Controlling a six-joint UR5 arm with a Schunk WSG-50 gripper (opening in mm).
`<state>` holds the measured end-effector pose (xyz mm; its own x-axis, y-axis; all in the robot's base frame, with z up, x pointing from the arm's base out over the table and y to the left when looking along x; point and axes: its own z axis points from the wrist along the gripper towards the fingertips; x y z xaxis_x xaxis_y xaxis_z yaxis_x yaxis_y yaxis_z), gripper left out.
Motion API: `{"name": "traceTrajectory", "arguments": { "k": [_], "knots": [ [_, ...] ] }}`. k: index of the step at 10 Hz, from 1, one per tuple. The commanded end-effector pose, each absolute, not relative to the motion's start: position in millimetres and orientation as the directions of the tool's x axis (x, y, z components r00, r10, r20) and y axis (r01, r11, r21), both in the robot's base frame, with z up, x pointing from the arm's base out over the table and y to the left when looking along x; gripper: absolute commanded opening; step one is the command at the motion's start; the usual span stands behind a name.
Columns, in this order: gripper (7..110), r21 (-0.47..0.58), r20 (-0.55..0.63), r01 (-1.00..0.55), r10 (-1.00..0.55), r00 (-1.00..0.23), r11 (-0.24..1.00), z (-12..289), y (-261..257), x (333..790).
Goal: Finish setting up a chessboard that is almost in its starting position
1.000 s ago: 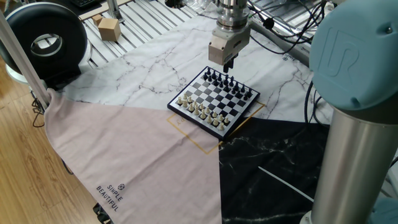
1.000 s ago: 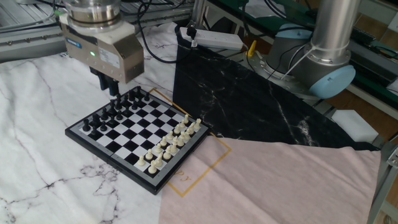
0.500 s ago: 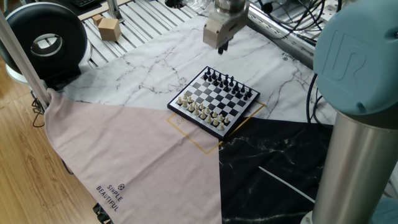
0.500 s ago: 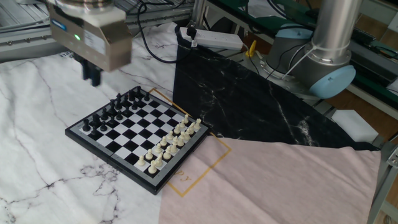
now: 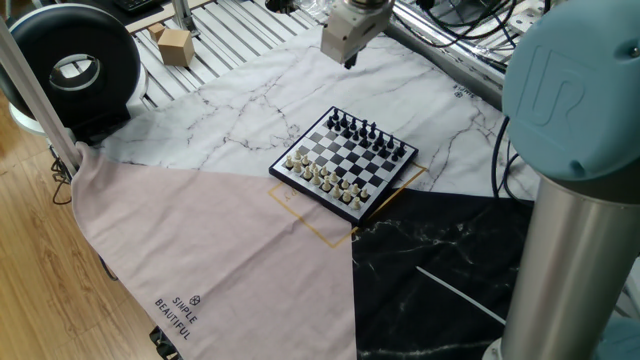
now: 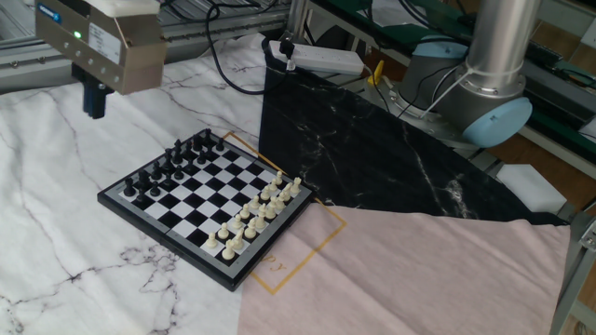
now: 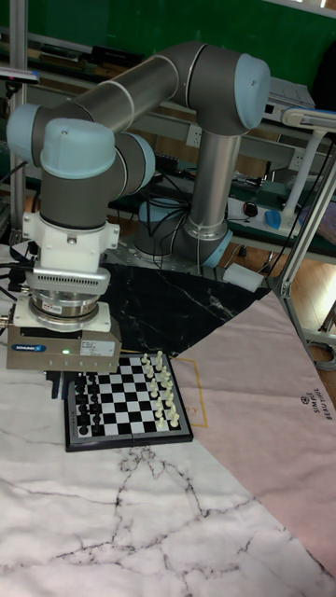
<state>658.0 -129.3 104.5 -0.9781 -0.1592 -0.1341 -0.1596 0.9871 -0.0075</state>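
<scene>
The chessboard [image 5: 312,196] [image 6: 166,240] [image 7: 126,442] lies flat on the marble-print cloth. Black pieces [image 5: 370,135] [image 6: 172,163] line its far side in the one fixed view. Cream pieces [image 5: 320,175] [image 6: 256,209] fill the opposite rows. My gripper [image 5: 348,62] [image 6: 93,112] hangs in the air beyond the black side, off the board and well above the table. Its dark fingers stand close together and I see no piece between them. In the tall fixed view the gripper body covers the board's left corner.
A black round device [image 5: 75,70] and a small cardboard box [image 5: 175,45] sit at the far left. The arm's base [image 6: 484,93] and a white power strip [image 6: 321,58] stand behind the black marble cloth. Pink cloth covers the near side.
The gripper has risen from just over the black rows and drifted away past the board's edge. The pieces on the board have not visibly shifted.
</scene>
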Motion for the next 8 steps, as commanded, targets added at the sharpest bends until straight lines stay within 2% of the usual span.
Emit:
{"name": "traceTrajectory", "arguments": {
  "k": [1,4,8],
  "knots": [
    [7,-0.003,-0.16,-0.147,-0.146,-0.976,0.989,101.9,-118.4,669.0],
    [7,0.0,-0.168,-0.138,-0.136,-0.976,0.99,104.5,-116.2,666.8],
    [7,-0.028,-0.121,-0.134,-0.136,-0.983,0.991,101.4,-125.7,656.4]
  ]
}}
